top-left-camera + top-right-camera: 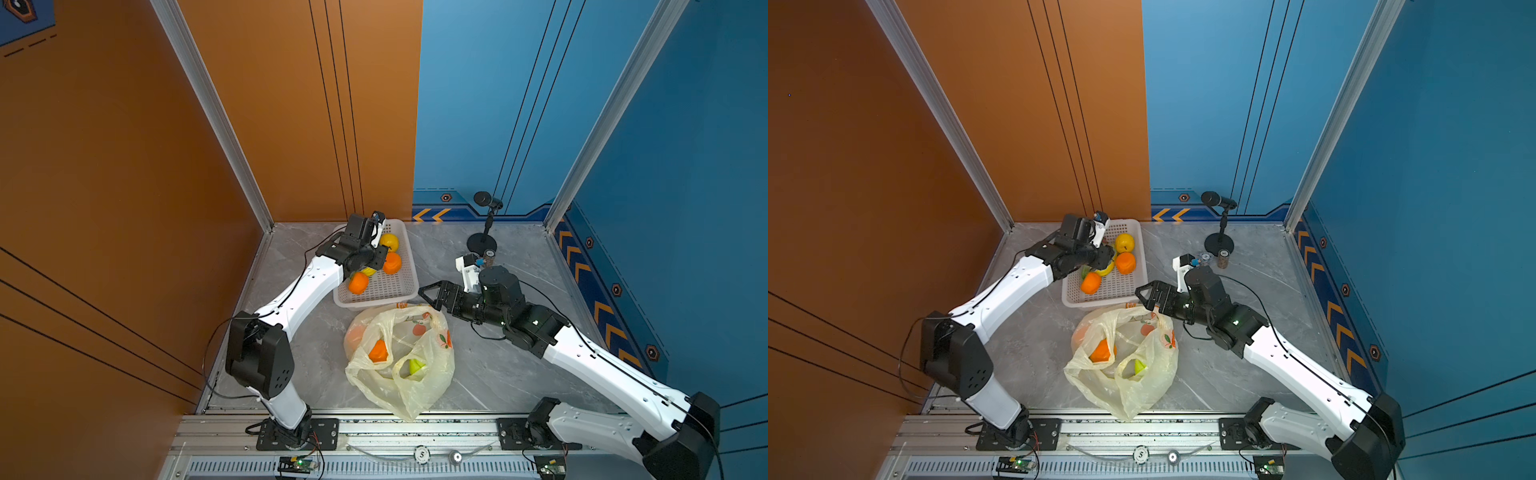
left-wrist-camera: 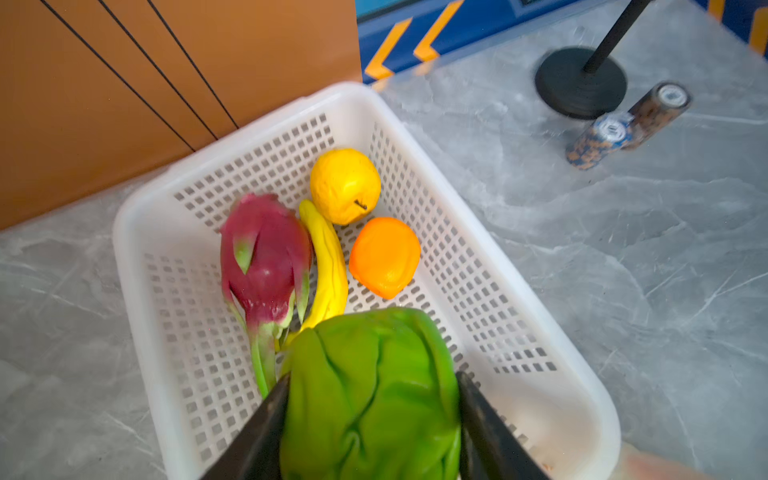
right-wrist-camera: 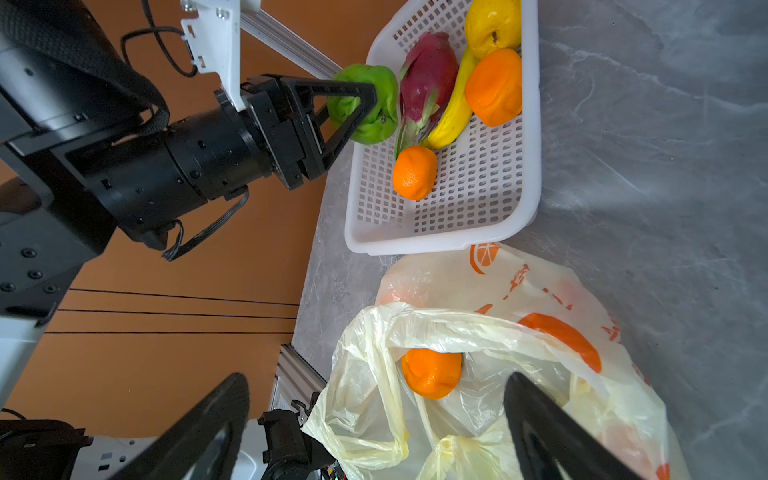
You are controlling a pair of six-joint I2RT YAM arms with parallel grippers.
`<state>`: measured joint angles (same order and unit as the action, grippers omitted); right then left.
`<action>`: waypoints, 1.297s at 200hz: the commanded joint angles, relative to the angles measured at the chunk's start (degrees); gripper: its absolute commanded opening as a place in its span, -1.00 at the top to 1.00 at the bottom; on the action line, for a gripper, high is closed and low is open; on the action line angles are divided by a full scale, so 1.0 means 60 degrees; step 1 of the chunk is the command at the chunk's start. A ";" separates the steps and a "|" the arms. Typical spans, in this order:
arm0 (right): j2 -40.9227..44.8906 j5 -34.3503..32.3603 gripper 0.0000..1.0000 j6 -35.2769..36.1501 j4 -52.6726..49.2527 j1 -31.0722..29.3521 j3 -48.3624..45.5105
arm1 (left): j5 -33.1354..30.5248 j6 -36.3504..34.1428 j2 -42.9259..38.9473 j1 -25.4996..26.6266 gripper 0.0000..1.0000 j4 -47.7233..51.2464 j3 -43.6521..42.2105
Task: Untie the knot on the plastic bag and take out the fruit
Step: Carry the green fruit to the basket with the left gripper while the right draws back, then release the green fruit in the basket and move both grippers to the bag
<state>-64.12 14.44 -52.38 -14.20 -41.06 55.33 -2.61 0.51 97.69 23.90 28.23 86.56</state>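
- A white perforated plastic basket (image 3: pixel 415 247) stands on the grey marbled tabletop (image 1: pixel 498 374).
- Inside the basket lie several pieces:
  - a magenta dragon fruit with green tips (image 2: pixel 266 257);
  - a curved yellow banana (image 2: pixel 328 266) touching the dragon fruit;
  - a round yellow fruit (image 2: pixel 345 185) at the basket's far end;
  - a squat orange (image 2: pixel 384 257) on the banana's other side;
  - a smaller round orange (image 3: pixel 414 172) towards the basket's near short end.
- The left hand (image 2: pixel 372 376) is closed partway round a lumpy green fruit (image 2: pixel 370 415), with its two black fingers (image 2: pixel 259 436) pressed on either flank.
- That green fruit hangs at the basket's long side nearest the orange wall, just beside the dragon fruit. Whether it touches the basket cannot be told.
- A thin translucent pale-yellow plastic bag with orange fruit prints (image 1: pixel 411 395) lies crumpled right against the basket's near short end. Its mouth gapes and its loop handles are slack.
- Three pieces show in the bag:
  - a bare orange (image 3: pixel 432 372) in the open mouth;
  - a yellow-green fruit (image 1: pixel 417 368) farther from the basket;
  - another orange (image 3: pixel 561 336) seen through the plastic.
- The right hand (image 3: pixel 376 377) is spread wide and grips nothing. It hovers just off the basket's near corner, above the bag's basket-side edge.
- Well apart from the basket's other long side stand a black microphone stand (image 1: pixel 482 243) and two small patterned cylinders (image 2: pixel 598 141).
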 commanded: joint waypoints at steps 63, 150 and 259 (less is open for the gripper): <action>-0.0567 -0.0563 -0.94 0.0085 -0.0546 -0.0286 0.0706 | 0.0538 -0.0366 0.2036 -0.0168 0.20 0.1775 0.1087; -0.0581 -0.0649 -0.95 0.0190 -0.0688 -0.0267 0.0754 | 0.0437 -0.0543 0.3311 -0.0180 -0.29 0.2268 0.1803; 0.0131 -0.0833 -0.95 0.0292 -0.0750 -0.0347 0.0439 | 0.0261 -0.0123 0.1074 -0.0024 -0.70 0.2224 0.1181</action>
<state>-65.01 11.25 -51.90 -18.06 -42.72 58.59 -0.49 -1.65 110.24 23.31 40.56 95.13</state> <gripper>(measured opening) 0.972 0.851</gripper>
